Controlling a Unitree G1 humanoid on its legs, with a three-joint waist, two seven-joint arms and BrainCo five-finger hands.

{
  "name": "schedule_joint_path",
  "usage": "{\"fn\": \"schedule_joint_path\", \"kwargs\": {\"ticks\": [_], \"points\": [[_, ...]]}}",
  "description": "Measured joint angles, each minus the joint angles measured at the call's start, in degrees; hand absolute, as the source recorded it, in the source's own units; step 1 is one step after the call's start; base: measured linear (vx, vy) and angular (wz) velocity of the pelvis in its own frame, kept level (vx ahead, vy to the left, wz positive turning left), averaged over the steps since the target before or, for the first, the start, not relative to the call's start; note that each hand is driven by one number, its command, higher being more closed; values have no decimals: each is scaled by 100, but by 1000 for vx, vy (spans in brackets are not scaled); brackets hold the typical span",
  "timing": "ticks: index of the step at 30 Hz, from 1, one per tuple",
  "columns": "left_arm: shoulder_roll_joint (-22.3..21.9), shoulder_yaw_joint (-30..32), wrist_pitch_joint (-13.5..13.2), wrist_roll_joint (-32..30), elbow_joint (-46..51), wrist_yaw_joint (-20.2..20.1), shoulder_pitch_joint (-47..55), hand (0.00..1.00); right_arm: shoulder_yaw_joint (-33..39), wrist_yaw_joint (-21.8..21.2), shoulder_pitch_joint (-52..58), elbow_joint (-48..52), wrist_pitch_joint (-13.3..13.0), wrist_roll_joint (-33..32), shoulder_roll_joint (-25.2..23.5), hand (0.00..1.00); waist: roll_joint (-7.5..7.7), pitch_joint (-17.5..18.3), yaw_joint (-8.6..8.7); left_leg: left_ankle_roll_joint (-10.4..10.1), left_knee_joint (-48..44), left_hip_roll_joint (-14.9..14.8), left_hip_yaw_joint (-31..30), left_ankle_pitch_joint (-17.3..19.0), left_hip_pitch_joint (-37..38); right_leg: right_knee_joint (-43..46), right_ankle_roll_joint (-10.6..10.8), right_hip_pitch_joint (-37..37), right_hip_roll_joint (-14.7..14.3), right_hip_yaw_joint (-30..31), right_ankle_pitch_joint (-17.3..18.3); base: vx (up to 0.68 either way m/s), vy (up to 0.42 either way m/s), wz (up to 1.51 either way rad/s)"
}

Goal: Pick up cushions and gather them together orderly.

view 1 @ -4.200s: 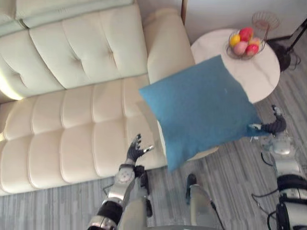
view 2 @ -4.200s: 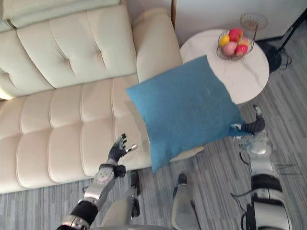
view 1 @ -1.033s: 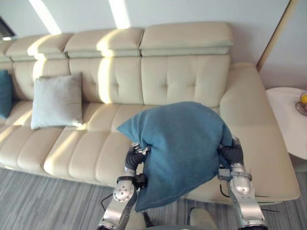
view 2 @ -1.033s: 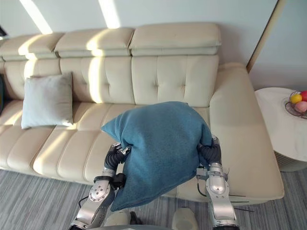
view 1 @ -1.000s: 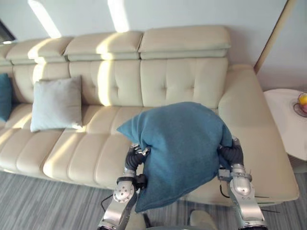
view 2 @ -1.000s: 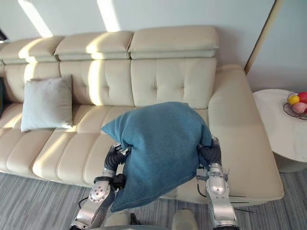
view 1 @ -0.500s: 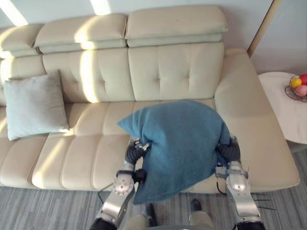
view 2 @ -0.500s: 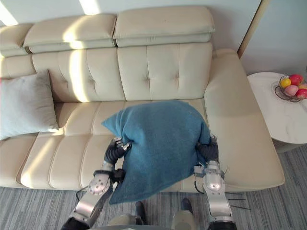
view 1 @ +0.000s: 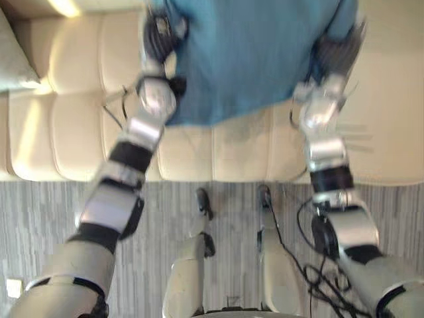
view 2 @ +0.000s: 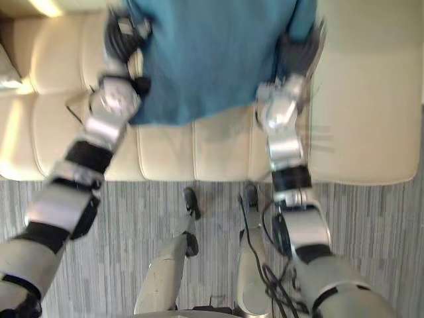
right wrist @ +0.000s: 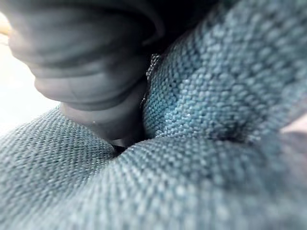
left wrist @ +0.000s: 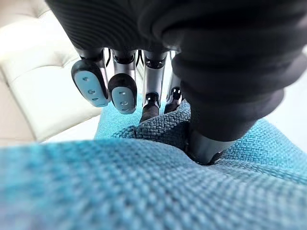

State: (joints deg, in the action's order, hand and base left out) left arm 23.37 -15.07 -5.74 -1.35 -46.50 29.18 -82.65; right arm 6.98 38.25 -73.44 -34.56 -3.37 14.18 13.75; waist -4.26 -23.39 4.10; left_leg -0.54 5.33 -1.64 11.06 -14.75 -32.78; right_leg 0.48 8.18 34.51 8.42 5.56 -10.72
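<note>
Closest in, grey striped floor (view 1: 40, 218), and just beyond it the front edge of the cream sofa (view 1: 225, 152). Both arms reach out over the seat. The left hand (view 1: 158, 33) is clamped on the left side of the blue cushion (view 1: 245, 59). Its wrist view shows the thumb dug into the weave, with the fingers (left wrist: 123, 91) curled over the cloth's edge. The right hand (view 1: 336, 52) grips the opposite side. Up close, its thumb is buried in a fold of the blue fabric. The cushion hangs between the two hands, up over the sofa seat, its lower edge drooping toward the front cushions. Far left on the seat, a sliver of a grey cushion (view 1: 9, 63), well apart from the blue one.
</note>
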Motion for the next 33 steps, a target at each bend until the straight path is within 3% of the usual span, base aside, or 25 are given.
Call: {"fn": "schedule_joint_path", "kwargs": {"ticks": [3, 4, 5, 6, 11, 14, 19, 24, 33], "points": [[97, 5, 1, -75, -165, 105, -716, 100, 169, 197, -674, -86, 15, 0, 139, 100, -2, -1, -27, -4, 0, 26, -22, -51, -306, -224, 4, 188, 32, -49, -151, -33, 31, 8], [160, 9, 1, -130, -176, 149, -951, 0, 207, 327, -987, -185, 20, 0, 156, 100, -8, -7, -36, 0, -1, 36, -28, -61, -422, -317, 24, 256, 46, -57, -206, -10, 26, 4], [173, 17, 1, -173, -213, 189, -1064, 0, 219, 371, -1128, -242, 23, -2, 184, 100, -16, -14, -44, 3, -1, 42, -34, -63, -465, -349, 37, 282, 53, -61, -227, -1, 37, 4], [166, 78, 2, -223, -287, 257, -1297, 0, 219, 458, -1362, -275, 34, -3, 233, 0, -31, -102, -76, 3, -1, 53, -44, -63, -487, -391, 37, 283, 66, -64, -240, 20, 43, 4], [83, 537, 63, -141, -383, 577, -1945, 0, 391, 787, -2088, -295, 142, -186, 231, 0, -90, -187, -200, 2, 1, 46, -90, -64, -821, -614, 41, 494, 69, -71, -345, 35, 35, 4], [-39, 748, 88, 27, -383, 585, -2053, 0, 392, 745, -2183, -305, 143, -521, 238, 0, -88, -188, -201, 1, 1, 4, -75, -64, -982, -614, 41, 643, 68, -75, -346, 41, 30, 1], [-247, 977, 90, 307, -378, 234, -2262, 0, 369, 8, -2135, -309, 149, -1385, 90, 0, -69, -200, -251, -1, 2, -70, 47, -62, -1305, -613, 45, 984, 7, -64, -382, 39, 31, -5], [-307, 1322, 132, 545, -380, -150, -2157, 0, 316, -513, -2069, -312, 54, -1762, 81, 0, -46, -343, -287, -6, 2, -193, 179, -59, -1399, -612, 50, 1145, -111, -69, -540, 18, 25, -17], [-481, 1832, 132, 974, -380, -542, -641, 0, -319, -1463, -1338, -370, -223, -2325, 461, 0, -46, -343, -224, -101, 2, -393, 199, -110, -1441, -611, 48, 1189, -255, -84, -542, -2, 15, -4]]}}
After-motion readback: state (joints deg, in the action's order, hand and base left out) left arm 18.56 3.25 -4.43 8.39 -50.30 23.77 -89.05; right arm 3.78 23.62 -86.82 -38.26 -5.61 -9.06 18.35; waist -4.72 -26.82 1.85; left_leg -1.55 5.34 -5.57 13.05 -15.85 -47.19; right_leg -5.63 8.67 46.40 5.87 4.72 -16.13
